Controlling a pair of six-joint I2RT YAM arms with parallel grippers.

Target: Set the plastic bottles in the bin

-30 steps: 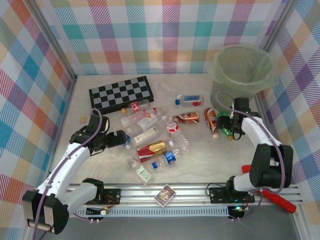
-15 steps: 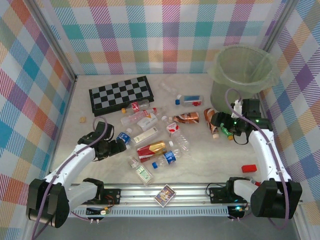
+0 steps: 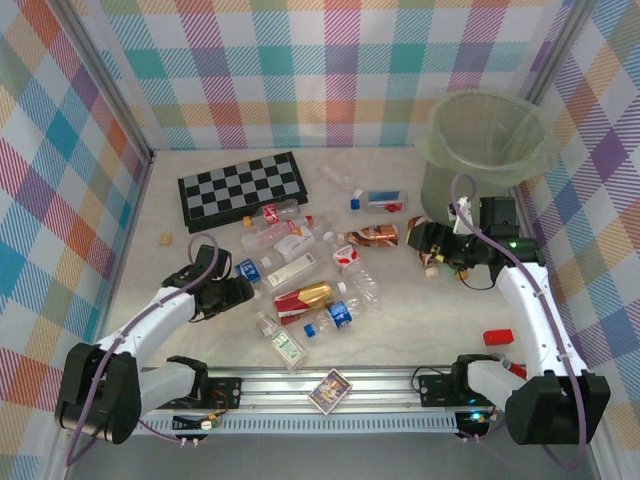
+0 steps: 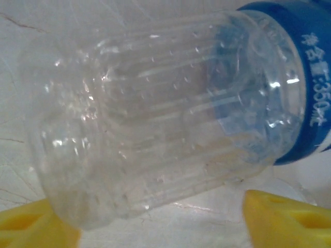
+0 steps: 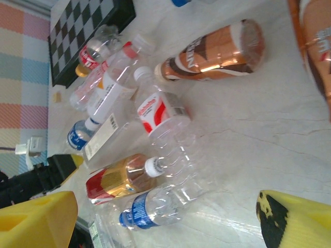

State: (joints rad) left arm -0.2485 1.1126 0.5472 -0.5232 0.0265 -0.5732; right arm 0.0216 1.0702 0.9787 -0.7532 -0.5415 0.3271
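Chequered board [image 3: 243, 187] at back; card box [image 3: 329, 390] nearest.

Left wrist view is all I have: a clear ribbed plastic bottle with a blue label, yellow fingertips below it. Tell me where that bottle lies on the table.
Observer: The clear ribbed plastic bottle with the blue label lies at the left edge of the bottle pile, on the near side of the black-and-grey chequered board.
Operator: Now locate the bin for me.
Observer: The tall round translucent pale-green bin stands in the far right corner, across the pile from your bottle.
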